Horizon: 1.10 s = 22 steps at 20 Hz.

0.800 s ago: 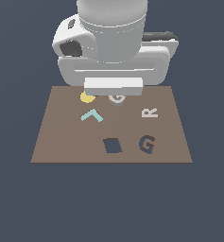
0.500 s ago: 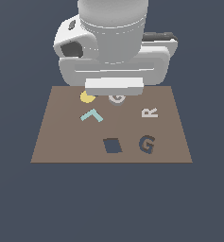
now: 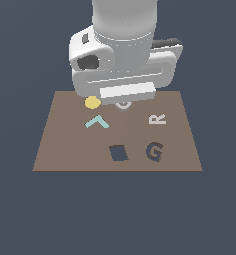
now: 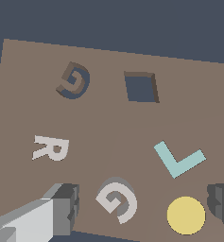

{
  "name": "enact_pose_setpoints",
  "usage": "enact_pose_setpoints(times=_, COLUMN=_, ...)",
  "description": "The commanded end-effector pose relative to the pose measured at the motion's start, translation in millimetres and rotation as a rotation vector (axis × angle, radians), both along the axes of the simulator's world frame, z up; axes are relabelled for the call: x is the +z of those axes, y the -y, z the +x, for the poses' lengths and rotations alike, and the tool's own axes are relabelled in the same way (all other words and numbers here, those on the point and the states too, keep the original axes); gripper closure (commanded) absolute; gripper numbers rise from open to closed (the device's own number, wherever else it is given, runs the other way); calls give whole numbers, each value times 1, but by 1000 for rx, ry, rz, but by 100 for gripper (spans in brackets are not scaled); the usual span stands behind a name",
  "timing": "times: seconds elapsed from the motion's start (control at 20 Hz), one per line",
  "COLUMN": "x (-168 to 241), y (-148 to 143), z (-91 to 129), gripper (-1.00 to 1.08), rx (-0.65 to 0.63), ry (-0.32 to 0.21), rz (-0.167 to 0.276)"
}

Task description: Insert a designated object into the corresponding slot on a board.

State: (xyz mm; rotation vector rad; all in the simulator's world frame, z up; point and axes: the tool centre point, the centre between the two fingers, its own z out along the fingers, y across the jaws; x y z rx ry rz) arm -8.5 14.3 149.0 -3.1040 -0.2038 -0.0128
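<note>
White G piece [image 4: 116, 200] lies flat on the board [image 4: 104, 123], at the far edge in the exterior view, mostly hidden there under the arm's wrist housing. Yellow disc [image 4: 185, 215] sits just beside it toward the exterior view's left; white R [image 4: 49, 148] toward the exterior view's right. Teal angle piece [image 4: 178, 158] lies nearer the middle.

End effector [image 4: 144, 208] stands open, one finger on each side of the G and clear of it. Not touching yet, as far as the wrist view shows. The yellow disc also sits between the fingers, close to one of them.

G-shaped slot [image 3: 155, 151] is on the near right of the board in the exterior view, beside the dark square cutout [image 3: 118, 153]. Well apart from the piece.

Handling, judged from looks:
- thin, rigid, light; no flex expected
- low profile, little edge height to pinch
- curved outer rim may slip or rotate under the fingers
- best hold likely across the outer edges of the letter, centred, fingers low to the surface
- disc may be nudged on closing
- orientation must match the slot before lowering
</note>
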Motion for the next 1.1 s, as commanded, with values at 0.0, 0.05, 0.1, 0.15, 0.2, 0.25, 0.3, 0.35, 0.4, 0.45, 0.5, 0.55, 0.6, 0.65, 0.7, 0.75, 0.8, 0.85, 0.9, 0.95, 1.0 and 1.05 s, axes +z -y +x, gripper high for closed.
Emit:
enact_pose_setpoints(times=0.0, x=-7, y=-3, z=-5, gripper=-92, rx=58, ry=0, rz=-2)
enact_pose_setpoints(times=0.05, x=-11, y=-4, z=-7, gripper=-92, rx=85, ry=0, rz=-3)
enact_pose_setpoints(times=0.1, x=-14, y=-5, z=-10, gripper=-92, rx=114, ry=1, rz=-4)
enact_pose_setpoints(times=0.15, x=-18, y=-6, z=-12, gripper=-92, rx=144, ry=1, rz=-5)
enact_pose_setpoints(times=0.2, x=-22, y=-7, z=-15, gripper=-92, rx=175, ry=1, rz=-6)
enact_pose_setpoints(times=0.25, x=-26, y=-8, z=-18, gripper=-92, rx=209, ry=1, rz=-8)
enact_pose_setpoints(times=0.3, x=-30, y=-8, z=-21, gripper=-92, rx=244, ry=2, rz=-9)
enact_pose_setpoints(times=0.35, x=-35, y=-9, z=-25, gripper=-92, rx=281, ry=2, rz=-10)
enact_pose_setpoints(times=0.4, x=-39, y=-10, z=-28, gripper=-92, rx=319, ry=2, rz=-12)
enact_pose_setpoints(times=0.45, x=-44, y=-10, z=-32, gripper=-92, rx=357, ry=3, rz=-13)
enact_pose_setpoints(times=0.5, x=-49, y=-11, z=-35, gripper=-92, rx=393, ry=3, rz=-14)
enact_pose_setpoints(times=0.55, x=-53, y=-11, z=-38, gripper=-92, rx=428, ry=3, rz=-16)
enact_pose_setpoints(times=0.6, x=-57, y=-11, z=-41, gripper=-92, rx=461, ry=4, rz=-17)
enact_pose_setpoints(times=0.65, x=-61, y=-11, z=-44, gripper=-92, rx=493, ry=4, rz=-18)
enact_pose_setpoints(times=0.7, x=-65, y=-10, z=-47, gripper=-92, rx=523, ry=4, rz=-19)
enact_pose_setpoints(times=0.75, x=-68, y=-10, z=-49, gripper=-92, rx=551, ry=5, rz=-20)
enact_pose_setpoints(times=0.8, x=-72, y=-10, z=-52, gripper=-92, rx=578, ry=5, rz=-21)
enact_pose_setpoints(times=0.85, x=-75, y=-9, z=-54, gripper=-92, rx=603, ry=5, rz=-22)
enact_pose_setpoints(times=0.9, x=-78, y=-9, z=-56, gripper=-92, rx=627, ry=5, rz=-23)
enact_pose_setpoints(times=0.95, x=-81, y=-9, z=-58, gripper=-92, rx=649, ry=6, rz=-24)
enact_pose_setpoints(times=1.0, x=-83, y=-8, z=-60, gripper=-92, rx=670, ry=6, rz=-25)
enact_pose_setpoints(times=1.05, x=-86, y=-7, z=-62, gripper=-92, rx=689, ry=6, rz=-26)
